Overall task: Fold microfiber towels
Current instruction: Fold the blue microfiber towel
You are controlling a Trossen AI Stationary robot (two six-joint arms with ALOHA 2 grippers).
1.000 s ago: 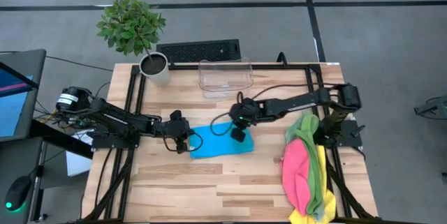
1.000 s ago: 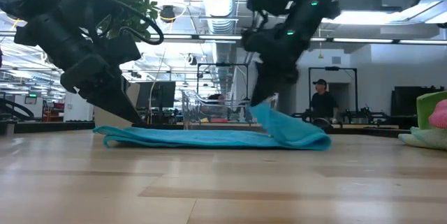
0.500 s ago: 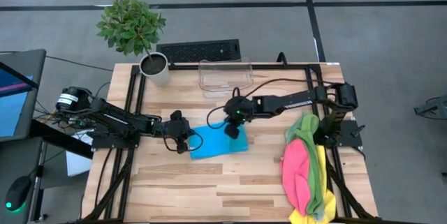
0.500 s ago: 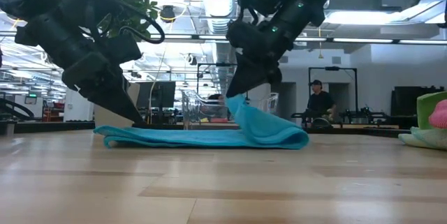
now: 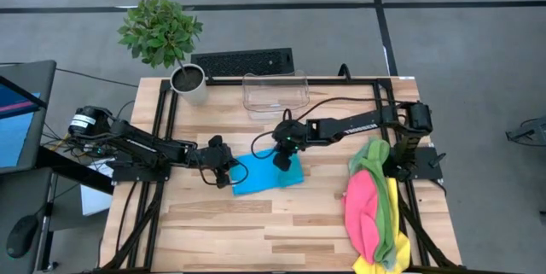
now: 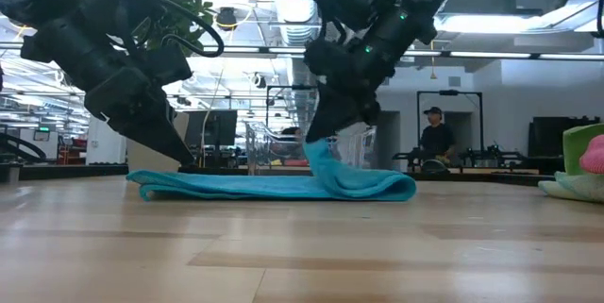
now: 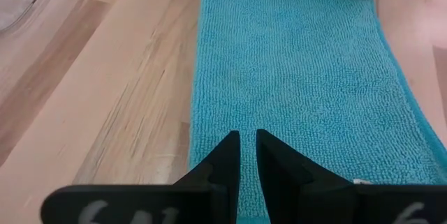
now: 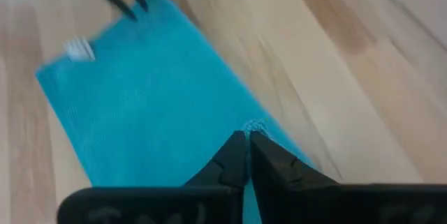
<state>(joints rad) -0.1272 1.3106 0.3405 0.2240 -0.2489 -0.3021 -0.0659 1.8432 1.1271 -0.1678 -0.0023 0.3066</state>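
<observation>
White tag (image 8: 77,48) on blue towel (image 5: 264,174), text unreadable; towel mid wooden table (image 5: 256,223); left gripper (image 5: 223,177) fingers nearly together on its edge; right gripper (image 5: 281,161) pinches raised fold; workshop behind

potted plant (image 5: 162,35), black keyboard (image 5: 242,61), clear plastic bin (image 5: 275,93) along the table's (image 5: 222,223) far edge

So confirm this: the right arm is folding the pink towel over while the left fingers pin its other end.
Not pink. The towel being folded is the blue towel, as the high view shows. The right gripper carries one edge over; the left fingers pin the other end.
</observation>
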